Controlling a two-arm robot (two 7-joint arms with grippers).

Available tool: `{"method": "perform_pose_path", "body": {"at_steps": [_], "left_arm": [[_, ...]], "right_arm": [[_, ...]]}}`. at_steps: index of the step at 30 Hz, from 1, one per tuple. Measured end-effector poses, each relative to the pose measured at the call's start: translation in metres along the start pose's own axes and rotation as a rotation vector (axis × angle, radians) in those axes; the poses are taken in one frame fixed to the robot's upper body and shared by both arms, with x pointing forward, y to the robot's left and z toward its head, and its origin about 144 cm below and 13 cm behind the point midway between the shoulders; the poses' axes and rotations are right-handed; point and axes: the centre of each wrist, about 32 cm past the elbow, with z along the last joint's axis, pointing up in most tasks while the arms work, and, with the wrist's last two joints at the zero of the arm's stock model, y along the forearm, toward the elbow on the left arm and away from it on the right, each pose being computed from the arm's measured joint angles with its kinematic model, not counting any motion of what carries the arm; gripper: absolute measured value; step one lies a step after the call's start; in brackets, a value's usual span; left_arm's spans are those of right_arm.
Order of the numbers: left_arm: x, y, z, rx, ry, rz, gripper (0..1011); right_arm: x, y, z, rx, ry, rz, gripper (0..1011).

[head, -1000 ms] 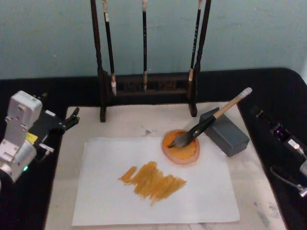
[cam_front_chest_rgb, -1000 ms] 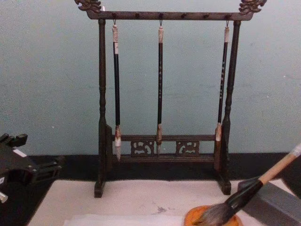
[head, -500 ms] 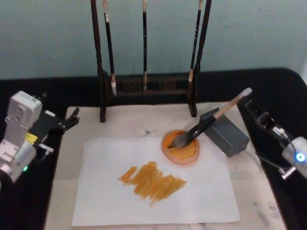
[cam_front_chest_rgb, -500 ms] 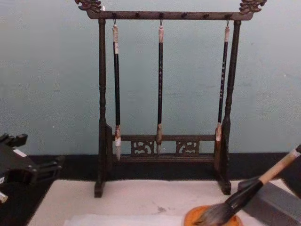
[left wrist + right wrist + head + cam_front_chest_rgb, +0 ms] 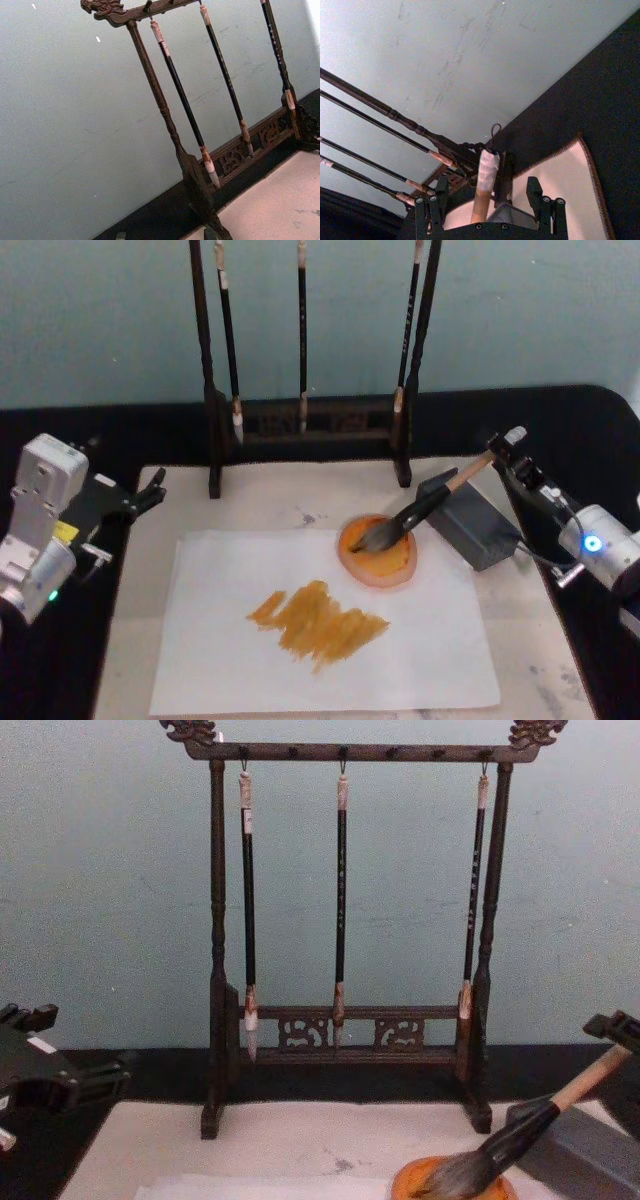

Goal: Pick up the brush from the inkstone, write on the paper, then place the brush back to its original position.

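Note:
The brush [image 5: 425, 508] lies tilted, its bushy bristles [image 5: 455, 1180] in a round orange dish [image 5: 378, 552] and its black shaft leaning on the grey inkstone block [image 5: 470, 522]. Its white end [image 5: 488, 165] points back right. My right gripper [image 5: 513, 458] is open, and its fingers [image 5: 535, 191] straddle that white end without closing on it; its tip also appears in the chest view [image 5: 612, 1026]. The white paper [image 5: 220, 640] lies in front of the dish and carries orange strokes [image 5: 318, 618]. At the table's left edge, my left gripper [image 5: 148, 490] stays parked and open.
A dark wooden rack [image 5: 345, 1040] with three thin hanging brushes [image 5: 340, 900] stands at the back of the cream mat [image 5: 280, 495]. Black tabletop surrounds the mat, and a blue-green wall lies behind.
My right gripper has come in from the right edge and forward up to the brush's white end, now straddling it. The brush, paper and left arm have not moved.

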Motion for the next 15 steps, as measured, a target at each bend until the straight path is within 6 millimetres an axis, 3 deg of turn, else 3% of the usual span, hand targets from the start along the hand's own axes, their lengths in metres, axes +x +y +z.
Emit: {"method": "perform_pose_path", "body": {"at_steps": [15], "left_arm": [[0.0, 0.0, 0.0, 0.0, 0.0, 0.0, 1010]], "right_arm": [[-0.0059, 0.0089, 0.0001, 0.008, -0.017, 0.015, 1000]]}}
